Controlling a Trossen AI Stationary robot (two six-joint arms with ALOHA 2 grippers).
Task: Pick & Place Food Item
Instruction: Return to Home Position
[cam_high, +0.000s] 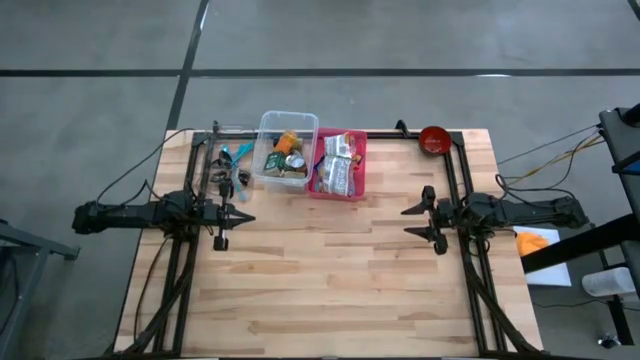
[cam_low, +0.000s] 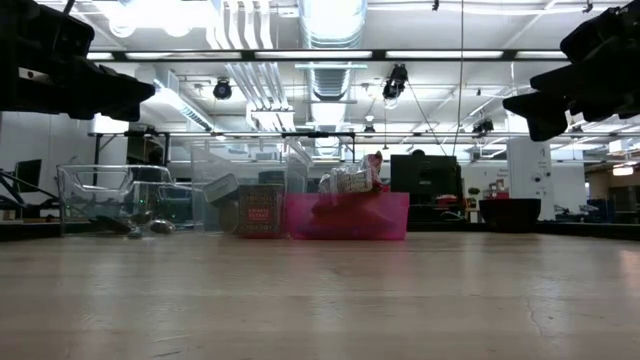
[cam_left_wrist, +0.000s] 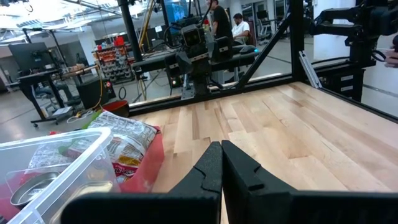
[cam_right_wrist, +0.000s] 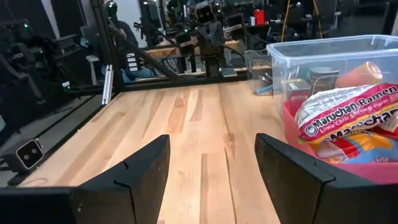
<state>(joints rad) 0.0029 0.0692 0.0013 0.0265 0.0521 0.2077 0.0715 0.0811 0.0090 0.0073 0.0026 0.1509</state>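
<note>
Presently, both arms are being shown level above the wooden table, each at its own side, with nothing being carried. The left gripper is being held with its fingers pressed together, empty, near the front of the left transparent bin. The right gripper is being held with its fingers spread wide, also empty, well apart from the pink bin.

A blue utensil, taken to be the blue spoon, is being kept inside the left transparent bin among other small items, beside the clear food bin. Placement is being judged complete, so only the retreat to rest is being left.

Risk is being judged greatest on the left. If the left arm is swung toward the table's far edge while low, the thin-walled bin is likely to be clipped and slid or tipped, and the spoon spilled. On the right, the spread fingers are being presented toward the bins, so a wide sweep could catch the pink bin's rim or the red bowl.
</note>
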